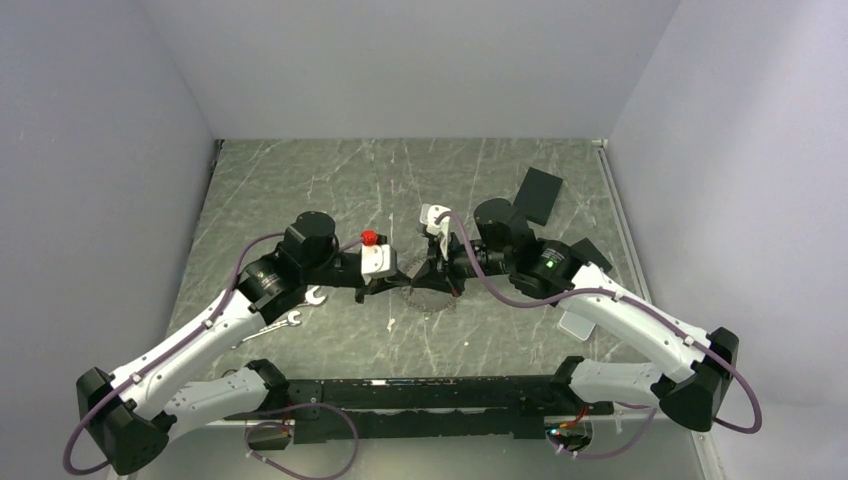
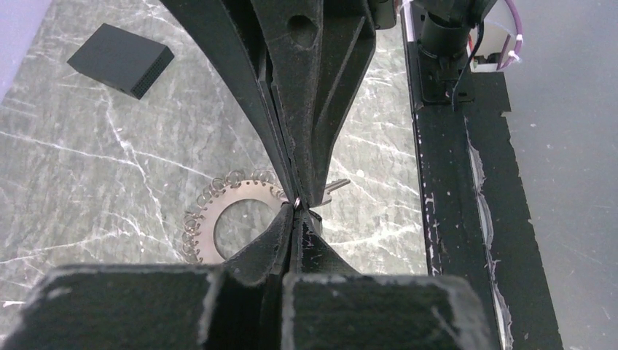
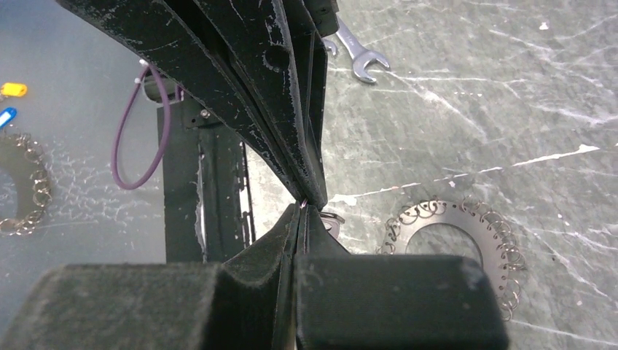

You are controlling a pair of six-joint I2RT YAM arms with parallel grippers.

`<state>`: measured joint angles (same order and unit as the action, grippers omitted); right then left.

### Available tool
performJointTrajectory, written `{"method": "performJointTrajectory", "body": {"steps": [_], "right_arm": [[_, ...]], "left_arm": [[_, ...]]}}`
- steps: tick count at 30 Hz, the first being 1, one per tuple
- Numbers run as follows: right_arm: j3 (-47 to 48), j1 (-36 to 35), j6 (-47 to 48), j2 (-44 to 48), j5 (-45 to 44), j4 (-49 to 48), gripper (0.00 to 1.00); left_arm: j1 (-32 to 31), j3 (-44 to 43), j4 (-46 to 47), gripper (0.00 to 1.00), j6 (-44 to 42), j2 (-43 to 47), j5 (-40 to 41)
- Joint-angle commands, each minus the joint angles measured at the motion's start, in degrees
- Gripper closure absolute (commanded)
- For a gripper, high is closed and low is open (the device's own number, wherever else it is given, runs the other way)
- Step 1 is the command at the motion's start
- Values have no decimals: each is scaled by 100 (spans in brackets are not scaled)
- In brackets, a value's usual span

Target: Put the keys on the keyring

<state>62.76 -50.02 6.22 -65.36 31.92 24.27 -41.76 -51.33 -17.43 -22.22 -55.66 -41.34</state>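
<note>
The keyring [image 2: 232,197], a flat silver toothed disc with small wire loops round its edge, lies flat on the marble table [image 1: 300,190]. It also shows in the right wrist view [image 3: 466,222] and in the top view [image 1: 432,300], just below the fingertips. My left gripper [image 2: 297,211] and right gripper [image 3: 304,211] are both shut and meet tip to tip above the table [image 1: 420,283]. A tiny wire loop [image 2: 298,203] glints where the tips touch. A silver key [image 2: 337,185] pokes out beside the right gripper's tips, and shows in the right wrist view [image 3: 332,219].
A black block [image 1: 540,195] lies at the back right, also in the left wrist view [image 2: 120,58]. Two wrenches [image 1: 298,308] lie left of centre, one in the right wrist view [image 3: 361,62]. A red-capped item [image 1: 368,238] sits by the left wrist. A black rail [image 1: 420,395] runs along the near edge.
</note>
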Motion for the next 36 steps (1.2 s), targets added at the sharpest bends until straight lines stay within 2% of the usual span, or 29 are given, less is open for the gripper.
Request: {"method": "performJointTrajectory", "body": {"steps": [1, 2, 5, 9, 12, 15, 20, 36], "right_arm": [[-29, -61, -112, 231, 201, -459, 100], [-54, -61, -151, 247, 136, -504, 100], [-237, -61, -286, 428, -124, -745, 81], [-407, -36, -349, 659, -400, -923, 67], [-440, 36, -322, 786, -447, -893, 60], [-506, 132, -280, 904, -464, -863, 61], [-526, 159, -245, 954, -299, -942, 71], [-309, 150, -36, 691, -40, -968, 73]], "left_arm": [[2, 61, 779, 100, 368, 56, 26], [7, 87, 848, 100, 427, 88, 57], [2, 220, 1145, 100, 651, 228, 128], [2, 220, 1137, 100, 666, 298, 85], [6, 245, 1162, 100, 707, 380, 68], [2, 210, 1105, 100, 700, 453, 78], [4, 159, 1054, 100, 728, 452, 63], [2, 123, 1213, 100, 921, 250, -40]]}}
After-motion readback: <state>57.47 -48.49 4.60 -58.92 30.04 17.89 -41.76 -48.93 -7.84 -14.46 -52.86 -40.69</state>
